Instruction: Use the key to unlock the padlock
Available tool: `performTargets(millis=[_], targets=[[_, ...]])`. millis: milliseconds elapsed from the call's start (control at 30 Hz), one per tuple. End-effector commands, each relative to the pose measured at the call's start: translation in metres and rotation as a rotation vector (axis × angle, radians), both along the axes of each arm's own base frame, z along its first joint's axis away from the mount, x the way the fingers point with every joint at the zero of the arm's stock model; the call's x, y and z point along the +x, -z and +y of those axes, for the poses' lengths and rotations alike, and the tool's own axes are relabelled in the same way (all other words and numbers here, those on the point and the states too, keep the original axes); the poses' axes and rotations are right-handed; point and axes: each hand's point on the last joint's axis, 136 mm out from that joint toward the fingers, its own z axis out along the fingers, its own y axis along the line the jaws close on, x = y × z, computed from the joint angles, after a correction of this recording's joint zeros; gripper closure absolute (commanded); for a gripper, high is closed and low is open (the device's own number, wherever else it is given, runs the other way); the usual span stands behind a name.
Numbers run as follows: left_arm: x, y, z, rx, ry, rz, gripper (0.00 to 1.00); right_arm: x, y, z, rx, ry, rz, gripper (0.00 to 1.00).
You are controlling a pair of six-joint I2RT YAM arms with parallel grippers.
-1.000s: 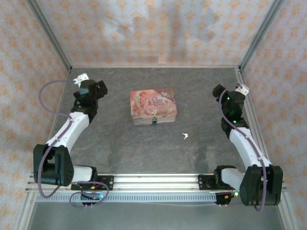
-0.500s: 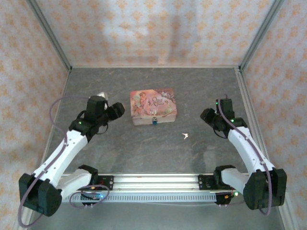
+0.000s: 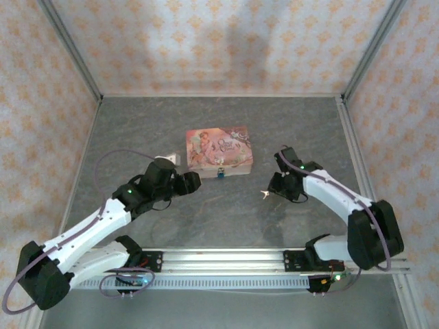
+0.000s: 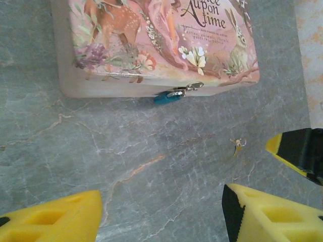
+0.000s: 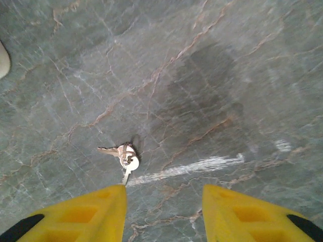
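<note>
- The pink box (image 3: 219,152) sits in the middle of the grey surface (image 3: 137,130). The padlock (image 4: 166,97) hangs from the clasp on the box's near side.
- The key (image 5: 126,156), on a small ring, lies flat on the surface to the right of the box and nearer the arms, apart from it.
- The left tool (image 4: 159,217) is off the box's near-left corner, its fingers spread wide with nothing between them.
- The right tool (image 5: 164,201) hovers just beside the key, to the right of the box, its fingers parted and gripping nothing.
</note>
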Motion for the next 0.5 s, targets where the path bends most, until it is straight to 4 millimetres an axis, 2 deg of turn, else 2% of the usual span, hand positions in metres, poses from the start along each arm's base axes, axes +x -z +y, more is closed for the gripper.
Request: performTargets(millis=[0,133,333,467], targets=[[0.004,0.001,-0.006,-0.008,-0.005,-0.013,0.34,0.015,-0.002,0.007,-0.028,0.014,-0.025,0.57],[0.003,0.005,-0.010,-0.014,0.007,-0.006,0.34,0.021,0.007,0.015,-0.034,0.004,-0.006,0.61],[0.000,0.010,-0.009,-0.013,0.000,0.000,0.34,0.023,0.018,0.020,-0.035,-0.001,0.031,0.61],[0.000,0.012,-0.008,-0.013,-0.005,0.001,0.34,0.022,0.024,0.023,-0.031,-0.008,0.050,0.66]])
